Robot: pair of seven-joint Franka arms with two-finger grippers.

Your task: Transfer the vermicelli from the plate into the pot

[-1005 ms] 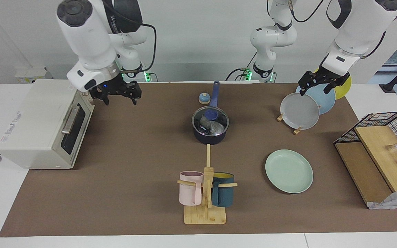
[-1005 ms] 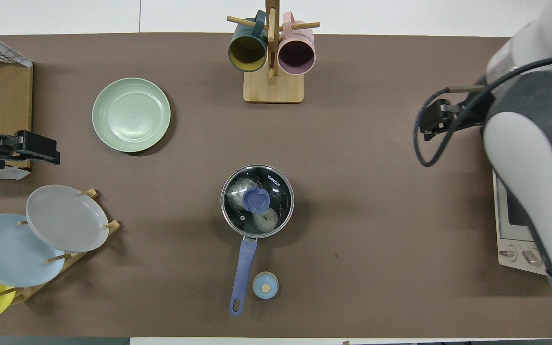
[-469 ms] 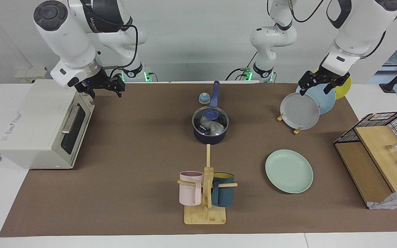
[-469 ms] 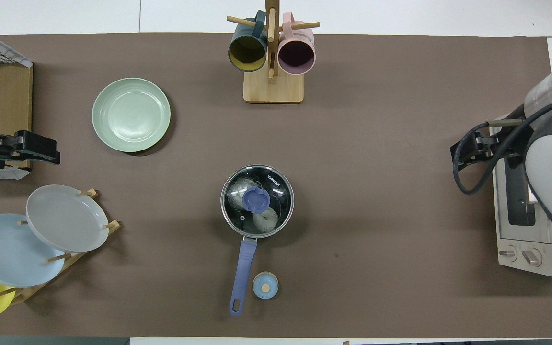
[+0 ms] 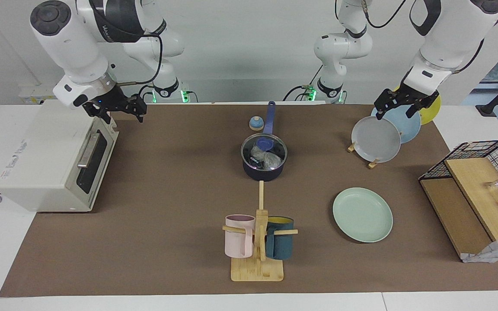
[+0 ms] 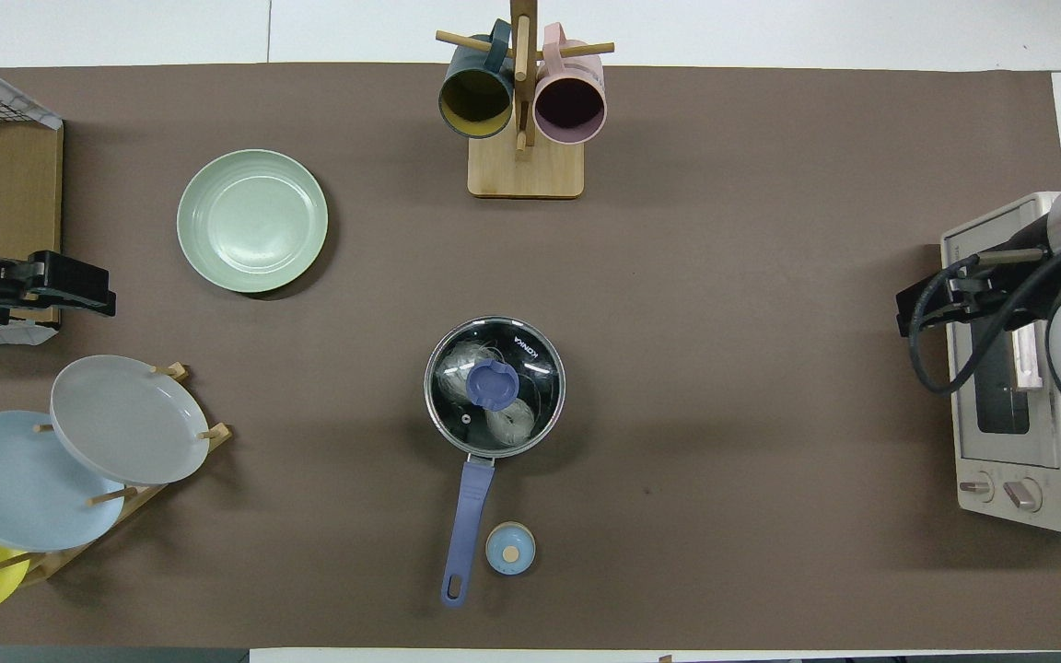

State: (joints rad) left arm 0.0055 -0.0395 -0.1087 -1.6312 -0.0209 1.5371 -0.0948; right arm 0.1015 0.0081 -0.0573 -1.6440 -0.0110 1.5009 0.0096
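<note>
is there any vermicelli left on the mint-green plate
No, the plate is bare, and the vermicelli lies in the pot under its glass lid.

A pink mug [image 5: 239,236] and dark teal mug [image 5: 279,243] are hung on a bamboo mug tree [image 5: 257,270]; a white toaster oven [image 5: 46,160] is seen at the right arm's end

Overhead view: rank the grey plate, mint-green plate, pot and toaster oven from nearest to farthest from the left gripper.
From the left gripper:
1. Grey plate, at the end of the rack farthest from the robots.
2. Mint-green plate, close second.
3. Pot, mid-table.
4. Toaster oven, at the right arm's end.
</note>
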